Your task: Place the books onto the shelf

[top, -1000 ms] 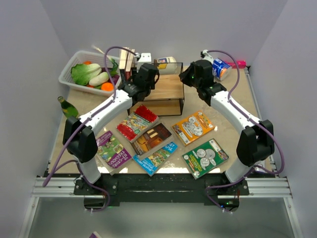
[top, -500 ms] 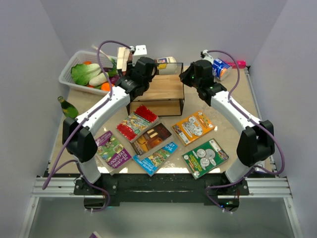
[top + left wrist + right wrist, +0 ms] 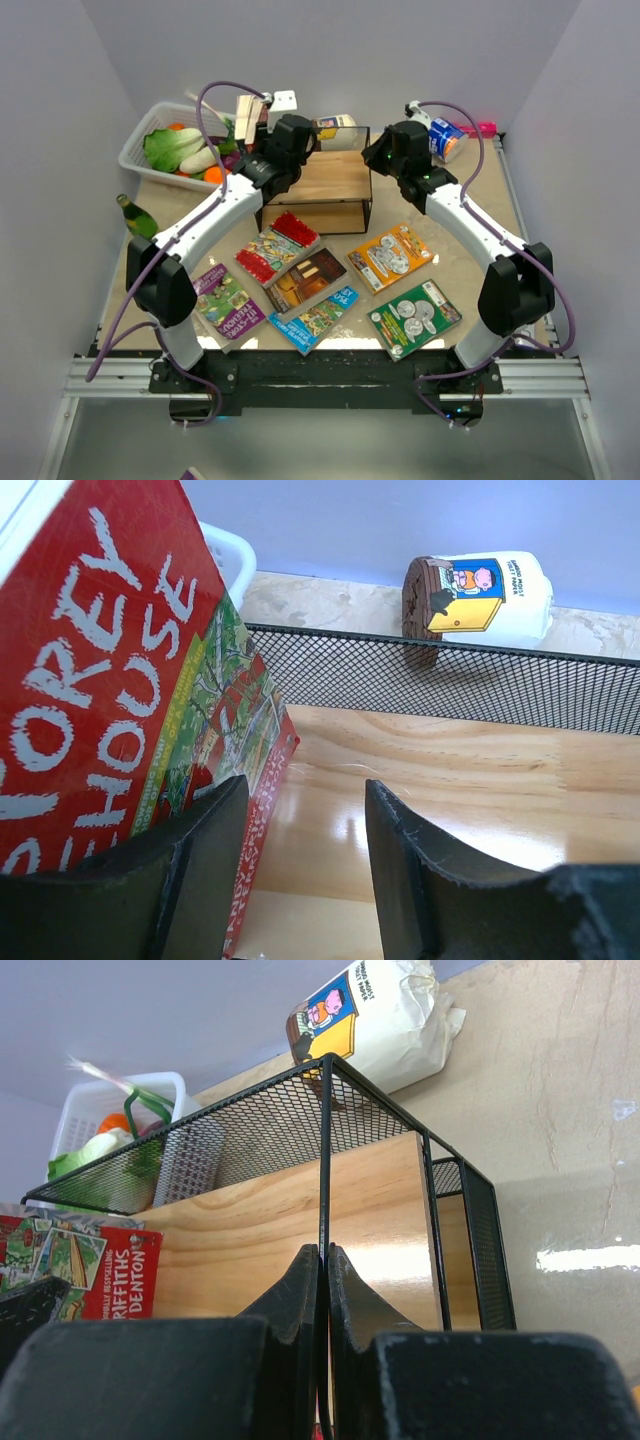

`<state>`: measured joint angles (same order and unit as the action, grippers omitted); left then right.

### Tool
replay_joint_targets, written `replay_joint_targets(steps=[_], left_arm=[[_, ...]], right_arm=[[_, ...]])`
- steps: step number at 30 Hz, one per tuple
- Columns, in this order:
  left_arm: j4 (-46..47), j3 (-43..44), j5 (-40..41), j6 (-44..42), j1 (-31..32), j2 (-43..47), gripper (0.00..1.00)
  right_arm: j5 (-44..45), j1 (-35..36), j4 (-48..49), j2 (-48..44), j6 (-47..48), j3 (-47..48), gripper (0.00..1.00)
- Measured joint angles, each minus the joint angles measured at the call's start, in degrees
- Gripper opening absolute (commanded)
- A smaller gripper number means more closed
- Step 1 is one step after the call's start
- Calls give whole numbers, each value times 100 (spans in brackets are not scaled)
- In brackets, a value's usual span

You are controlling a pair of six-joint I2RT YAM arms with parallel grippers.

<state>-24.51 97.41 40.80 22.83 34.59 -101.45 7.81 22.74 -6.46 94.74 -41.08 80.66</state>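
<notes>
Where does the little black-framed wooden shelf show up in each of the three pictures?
Top external: shelf upper centre.
Left wrist: shelf fills the lower right.
Right wrist: shelf centre, corner nearest.
Shared landmark: white cartoon-labelled package behind it.

Here we go with the left arm [image 3: 215, 218] and right arm [image 3: 465, 225]: we see white tube links, chunky black joints and a purple cable [image 3: 199, 108] looping along each. Up close we get the fingers [image 3: 195, 870], matte black with rough edges. Below sits the black base plate [image 3: 320, 375].
</notes>
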Motion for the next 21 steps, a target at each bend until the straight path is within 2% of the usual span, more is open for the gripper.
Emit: replay_joint_targets(steps=[17,20,21], left_arm=[[271,-295,101,-385,551,702,60],[282,-514,107,-380,619,857,55],[275,-627,111,-372,654,944,49]], right_arm=[[9,0,-2,-4,0,0,0],[9,2,-4,-9,0,-4,0],[9,2,-2,-11,0,-11,0]])
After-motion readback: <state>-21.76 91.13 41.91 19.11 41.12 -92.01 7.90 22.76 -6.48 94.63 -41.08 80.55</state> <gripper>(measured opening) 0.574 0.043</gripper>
